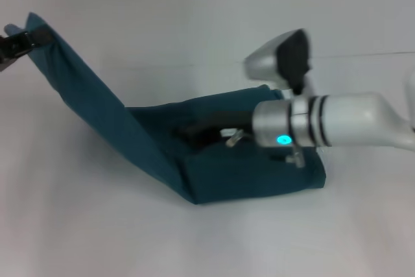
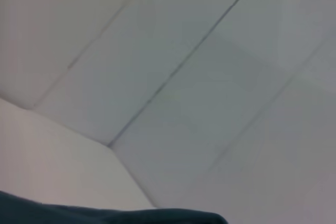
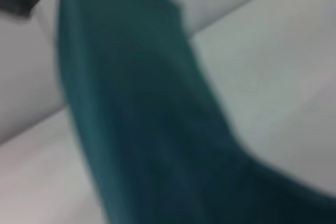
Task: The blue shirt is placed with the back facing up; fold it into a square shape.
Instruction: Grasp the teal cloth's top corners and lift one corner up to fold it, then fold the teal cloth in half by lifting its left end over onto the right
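While one end of the garment hangs in the air, the scene reads as follows.
Blue shirt: the blue shirt [image 1: 214, 160] lies partly folded on the white table [image 1: 97, 231], its far-left end drawn up and out into a taut slanting strip.
Left hand: the left hand [image 1: 18, 43] sits at the far left edge of the head view, above the table, pinching the raised corner of the shirt between closed fingers.
Right hand: the right hand [image 1: 230, 137] reaches in low from the right, over the middle of the cloth lying on the table; whether its fingers are spread or closed cannot be told.
Edges: the near fold edge runs straight along the front of the flat part; the lifted strip's long edges are smooth and stretched.
Open room: bare table shows in front of the shirt, behind it and to its left under the raised strip.
Surface: plain white, matte, with a faint seam line [image 1: 363, 54] running across the far side.
Wrist views: the left wrist view shows pale panels with thin joints and a sliver of teal cloth; the right wrist view is filled by the slanting cloth.
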`<state>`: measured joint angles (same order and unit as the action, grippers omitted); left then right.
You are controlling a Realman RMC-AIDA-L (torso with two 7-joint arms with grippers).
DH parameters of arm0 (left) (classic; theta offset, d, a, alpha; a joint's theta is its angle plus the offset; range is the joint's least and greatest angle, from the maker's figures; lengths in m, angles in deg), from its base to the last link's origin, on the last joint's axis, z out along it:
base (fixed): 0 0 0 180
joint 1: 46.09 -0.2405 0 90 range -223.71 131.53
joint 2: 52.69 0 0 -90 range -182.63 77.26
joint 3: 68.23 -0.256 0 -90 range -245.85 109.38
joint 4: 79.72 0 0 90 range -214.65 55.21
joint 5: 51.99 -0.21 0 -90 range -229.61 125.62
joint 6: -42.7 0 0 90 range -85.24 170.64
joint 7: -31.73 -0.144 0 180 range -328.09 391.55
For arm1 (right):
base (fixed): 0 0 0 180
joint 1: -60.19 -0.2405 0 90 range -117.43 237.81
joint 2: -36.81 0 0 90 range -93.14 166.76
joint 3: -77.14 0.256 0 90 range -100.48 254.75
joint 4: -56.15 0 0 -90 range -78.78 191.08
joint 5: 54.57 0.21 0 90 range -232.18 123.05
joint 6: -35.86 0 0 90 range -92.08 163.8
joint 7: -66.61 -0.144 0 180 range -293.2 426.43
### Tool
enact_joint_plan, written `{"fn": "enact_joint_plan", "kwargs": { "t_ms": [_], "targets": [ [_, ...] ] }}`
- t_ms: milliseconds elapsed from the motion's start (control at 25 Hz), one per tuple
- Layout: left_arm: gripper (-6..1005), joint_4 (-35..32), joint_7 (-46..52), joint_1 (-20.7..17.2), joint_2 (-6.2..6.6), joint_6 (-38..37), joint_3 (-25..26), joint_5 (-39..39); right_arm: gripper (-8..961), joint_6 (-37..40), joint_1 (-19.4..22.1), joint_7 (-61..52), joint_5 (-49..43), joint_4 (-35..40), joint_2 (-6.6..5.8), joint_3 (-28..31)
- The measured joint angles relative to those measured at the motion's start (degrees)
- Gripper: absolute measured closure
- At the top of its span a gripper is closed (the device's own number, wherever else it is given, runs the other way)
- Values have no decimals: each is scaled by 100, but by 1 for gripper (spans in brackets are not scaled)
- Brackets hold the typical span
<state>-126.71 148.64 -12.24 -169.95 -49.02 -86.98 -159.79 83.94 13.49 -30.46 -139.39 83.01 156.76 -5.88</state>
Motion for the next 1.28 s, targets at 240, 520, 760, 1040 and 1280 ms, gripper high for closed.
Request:
{"fn": "enact_joint_plan", "kwargs": {
  "t_ms": [240, 520, 760, 1040, 1280],
  "targets": [
    [964, 268, -190, 185, -288, 384, -587, 362, 954, 600, 1019, -333, -57, 888, -366, 899],
    [964, 820, -604, 718, -695, 1040, -1299, 530, 955, 1458, 1603, -349, -64, 932, -809, 1898],
    [964, 2174, -1420, 1426, -713, 1717, -1778, 1145, 955, 1751, 1922, -346, -365, 936, -956, 2336],
    [963, 4126, -2958, 2270, -740, 2568, -1765, 2040, 955, 2101, 1970, -331, -1186, 941, -931, 3018],
    [895, 5397, -4386, 2325, -743, 3071, -1228, 2504, 954, 2093, 1735, -338, -1600, 944, -822, 3106]
  ]
}}
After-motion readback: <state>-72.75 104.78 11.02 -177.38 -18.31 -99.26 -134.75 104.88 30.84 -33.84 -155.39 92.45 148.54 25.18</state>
